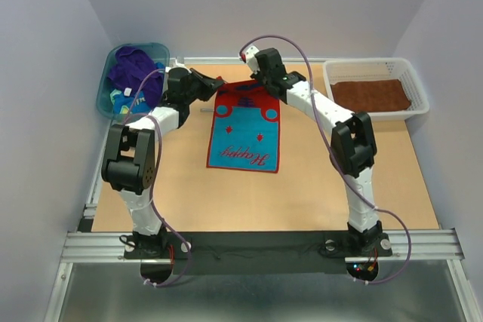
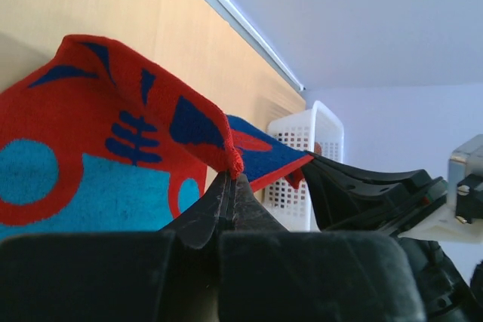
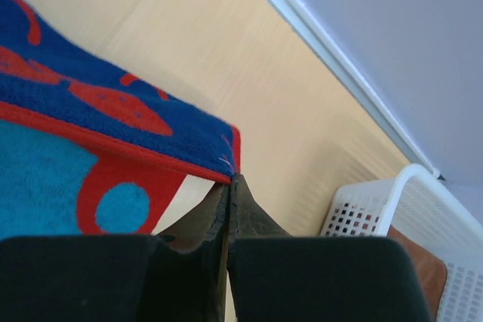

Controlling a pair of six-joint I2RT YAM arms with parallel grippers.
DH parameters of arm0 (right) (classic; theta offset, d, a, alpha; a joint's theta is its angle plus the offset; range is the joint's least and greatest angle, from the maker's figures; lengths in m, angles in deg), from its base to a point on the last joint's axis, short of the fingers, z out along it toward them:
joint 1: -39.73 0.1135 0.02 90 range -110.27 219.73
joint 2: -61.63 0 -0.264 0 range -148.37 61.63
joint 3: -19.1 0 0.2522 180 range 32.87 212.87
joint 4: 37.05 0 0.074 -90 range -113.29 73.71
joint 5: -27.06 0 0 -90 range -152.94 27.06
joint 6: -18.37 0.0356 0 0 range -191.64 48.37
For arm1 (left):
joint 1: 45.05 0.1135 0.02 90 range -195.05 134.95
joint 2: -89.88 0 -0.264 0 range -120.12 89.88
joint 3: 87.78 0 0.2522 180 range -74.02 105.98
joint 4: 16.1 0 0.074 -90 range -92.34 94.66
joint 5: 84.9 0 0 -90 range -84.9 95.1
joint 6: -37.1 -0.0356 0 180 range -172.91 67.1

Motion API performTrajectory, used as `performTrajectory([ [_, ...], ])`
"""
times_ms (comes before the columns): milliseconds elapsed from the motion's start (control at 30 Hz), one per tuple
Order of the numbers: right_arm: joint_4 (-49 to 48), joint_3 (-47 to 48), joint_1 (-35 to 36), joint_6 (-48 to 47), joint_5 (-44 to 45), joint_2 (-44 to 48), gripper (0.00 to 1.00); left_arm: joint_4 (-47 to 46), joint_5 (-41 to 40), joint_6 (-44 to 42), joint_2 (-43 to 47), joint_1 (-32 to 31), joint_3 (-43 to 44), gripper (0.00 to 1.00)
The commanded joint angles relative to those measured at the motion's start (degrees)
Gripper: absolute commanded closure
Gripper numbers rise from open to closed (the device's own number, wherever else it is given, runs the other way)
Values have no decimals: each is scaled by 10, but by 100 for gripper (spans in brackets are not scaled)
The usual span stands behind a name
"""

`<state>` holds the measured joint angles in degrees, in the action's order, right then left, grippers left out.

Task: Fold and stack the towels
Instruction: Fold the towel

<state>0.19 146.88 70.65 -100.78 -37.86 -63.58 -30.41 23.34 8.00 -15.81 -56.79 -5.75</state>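
The red towel with blue marks (image 1: 245, 127) lies spread in the middle of the table with its far edge lifted. My left gripper (image 1: 217, 83) is shut on its far left corner (image 2: 234, 162). My right gripper (image 1: 264, 81) is shut on its far right corner (image 3: 230, 157). Both corners hang above the table. A plain brown towel (image 1: 371, 95) lies flat in the white mesh basket (image 1: 411, 81) at the far right. A purple towel (image 1: 136, 73) and a teal-and-yellow one (image 1: 121, 99) sit bunched in the teal tub (image 1: 106, 81) at the far left.
The basket also shows in the left wrist view (image 2: 317, 133) and the right wrist view (image 3: 423, 209). A metal rail (image 1: 302, 59) runs along the table's far edge. The purple walls stand close on the left and right.
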Motion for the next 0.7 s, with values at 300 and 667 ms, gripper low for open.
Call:
performTrajectory([
  [300, 9, -230, -32, 12, 97, 191, 100, -36, -80, 10, 199, 40, -198, 100],
  [667, 24, -365, 20, 58, 100, 263, 100, -39, -84, 15, 318, 40, -363, 100],
])
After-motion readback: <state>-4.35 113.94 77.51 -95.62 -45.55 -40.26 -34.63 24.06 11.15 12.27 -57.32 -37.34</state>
